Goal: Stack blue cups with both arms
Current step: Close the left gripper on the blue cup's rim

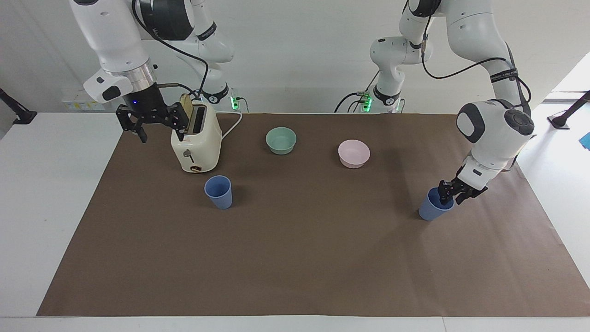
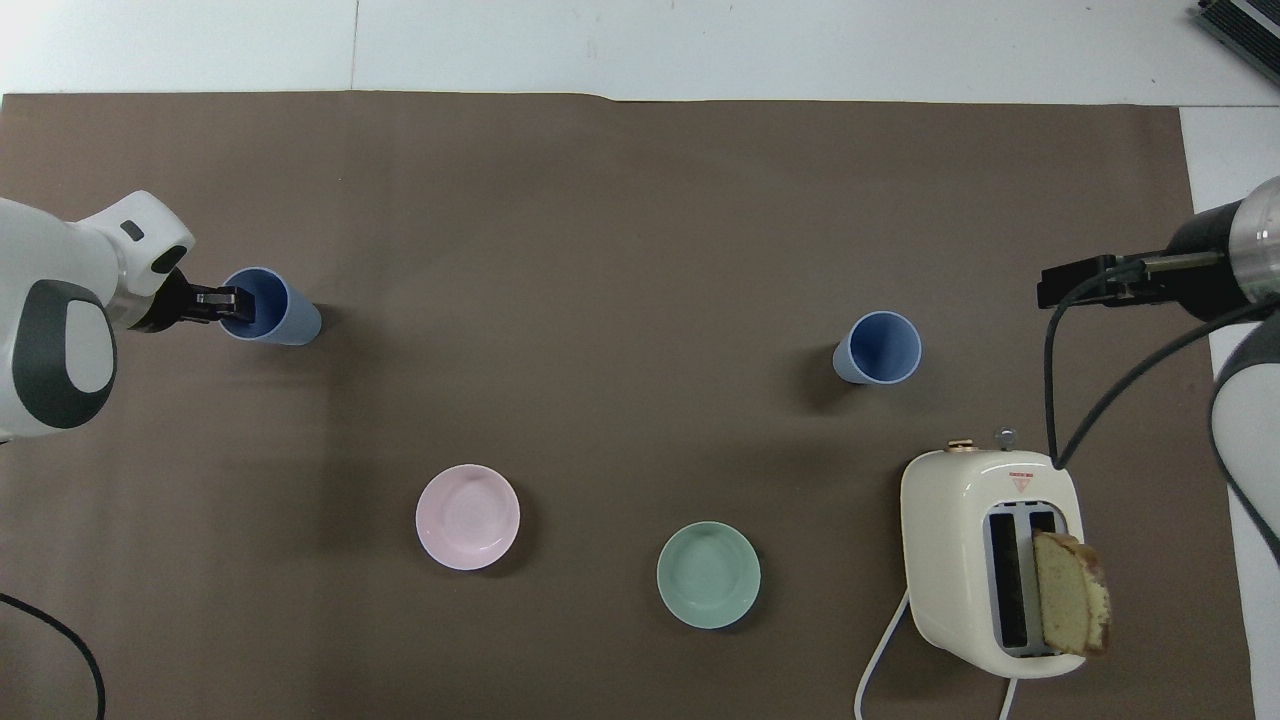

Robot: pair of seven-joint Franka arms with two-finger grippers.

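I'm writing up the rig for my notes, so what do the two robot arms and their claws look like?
Both arms are glossy white jointed tubes with black joint caps and black cables looped along them. The left arm has a dark grey oval cap near its wrist and a lettered black band higher up. The right arm ends in a silver wrist ring with a small blue light. The left claw and right claw are black, two-fingered.

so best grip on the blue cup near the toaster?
Pinch the rim of the blue cup from above, one finger inside: it stands upright, mouth open, its tapered wall harder to hold. The right gripper, waiting open beside the toaster, is closest.
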